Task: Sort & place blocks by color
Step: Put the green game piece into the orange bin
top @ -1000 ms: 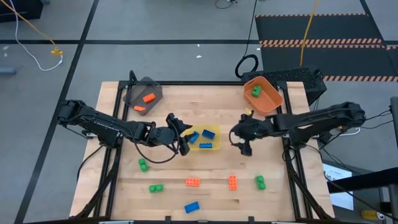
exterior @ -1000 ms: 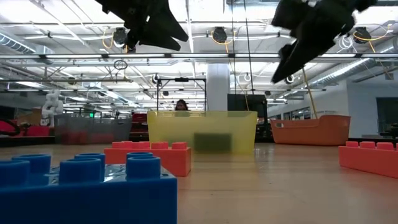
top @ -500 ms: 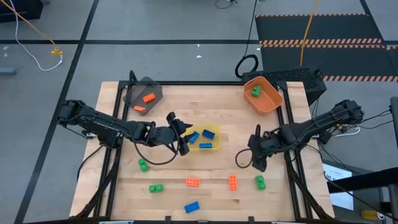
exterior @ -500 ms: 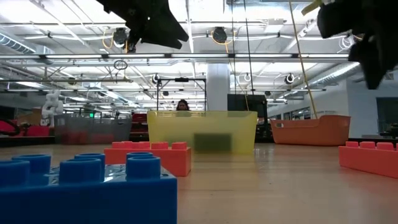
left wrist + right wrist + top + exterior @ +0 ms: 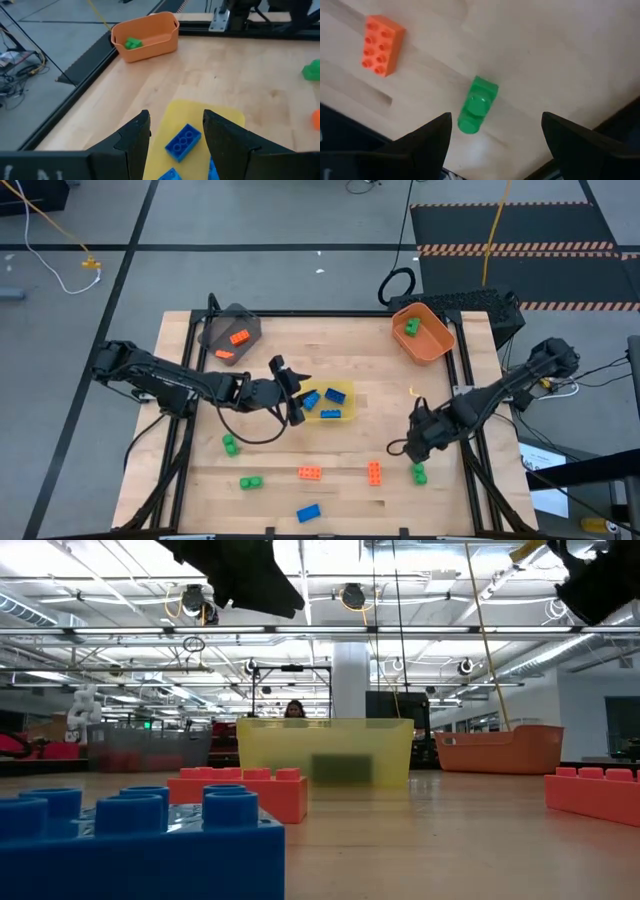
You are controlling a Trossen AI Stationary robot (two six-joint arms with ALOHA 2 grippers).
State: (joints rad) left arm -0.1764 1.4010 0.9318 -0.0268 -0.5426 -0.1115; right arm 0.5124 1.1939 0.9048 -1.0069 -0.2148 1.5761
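Note:
My left gripper hangs open over the left edge of the yellow bin. In the left wrist view its open fingers frame a blue block lying in the bin. My right gripper hovers open above a green block near the table's right near corner. That green block lies on the wood between its fingertips, untouched. Loose on the table are two more green blocks, two orange blocks and a blue block.
The grey bin at the far left holds two orange blocks. The orange bin at the far right holds a green block. The yellow bin holds three blue blocks. A person shows far behind the yellow bin in the low view.
My right gripper has travelled from beside the yellow bin toward the table's near edge and right, ending over the green block near the right near corner. No block has moved.

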